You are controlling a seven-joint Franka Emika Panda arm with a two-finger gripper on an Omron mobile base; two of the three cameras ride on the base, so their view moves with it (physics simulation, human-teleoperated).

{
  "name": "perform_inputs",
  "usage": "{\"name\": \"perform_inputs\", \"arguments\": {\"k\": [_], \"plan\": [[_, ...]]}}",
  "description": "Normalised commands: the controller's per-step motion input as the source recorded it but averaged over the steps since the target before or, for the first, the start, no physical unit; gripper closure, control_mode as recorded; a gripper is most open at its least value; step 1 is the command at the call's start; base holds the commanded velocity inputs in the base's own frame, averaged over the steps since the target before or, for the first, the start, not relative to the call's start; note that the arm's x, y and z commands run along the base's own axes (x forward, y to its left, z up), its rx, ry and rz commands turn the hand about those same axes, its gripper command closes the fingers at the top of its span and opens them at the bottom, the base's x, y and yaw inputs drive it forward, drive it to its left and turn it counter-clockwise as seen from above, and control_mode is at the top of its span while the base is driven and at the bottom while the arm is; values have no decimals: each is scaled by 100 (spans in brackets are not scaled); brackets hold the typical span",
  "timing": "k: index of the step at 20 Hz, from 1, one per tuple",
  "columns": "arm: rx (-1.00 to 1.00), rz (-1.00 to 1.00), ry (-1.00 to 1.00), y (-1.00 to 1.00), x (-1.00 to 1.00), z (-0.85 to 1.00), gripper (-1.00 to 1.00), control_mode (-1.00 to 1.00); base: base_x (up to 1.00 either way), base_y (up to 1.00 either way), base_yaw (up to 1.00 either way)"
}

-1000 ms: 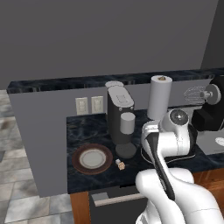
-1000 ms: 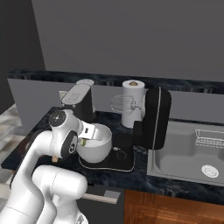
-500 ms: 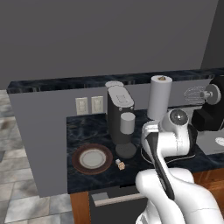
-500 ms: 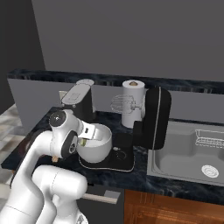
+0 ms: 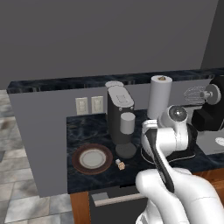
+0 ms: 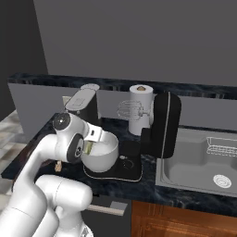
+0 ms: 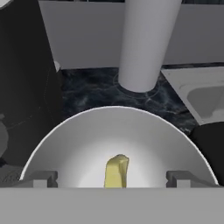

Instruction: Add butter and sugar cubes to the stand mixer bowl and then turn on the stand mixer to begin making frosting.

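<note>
The butter [image 7: 116, 170], a pale yellow stick, lies free inside the off-white stand mixer bowl [image 7: 144, 135]. My gripper [image 7: 113, 178] hovers just over the bowl's near rim, open, with one fingertip on each side of the butter and not touching it. From the right base view the bowl [image 6: 105, 156] sits on the flat base of the black stand mixer [image 6: 165, 124], whose whisk [image 6: 130, 111] hangs raised above it. The sugar cubes [image 5: 120, 165] rest on the dark counter beside the plate, left of my arm.
A brown-rimmed white plate [image 5: 77, 156] sits at the counter's left front. A tall dark coffee machine [image 5: 119, 114] with a grey cup [image 5: 127, 123] stands behind it. A paper towel roll [image 5: 159, 96] stands behind the bowl. A steel sink [image 6: 203, 162] lies right of the mixer.
The jaws have spread wide and the butter now lies loose in the bowl. The arm has hardly shifted.
</note>
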Motion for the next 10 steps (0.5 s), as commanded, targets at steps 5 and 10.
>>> {"name": "perform_inputs", "arguments": {"k": [5, 10], "plan": [[0, 0, -1, 0, 34, 9, -100, -100, 0, 0, 0], [0, 0, 0, 15, 8, 2, -100, -100, 0, 0, 0]]}}
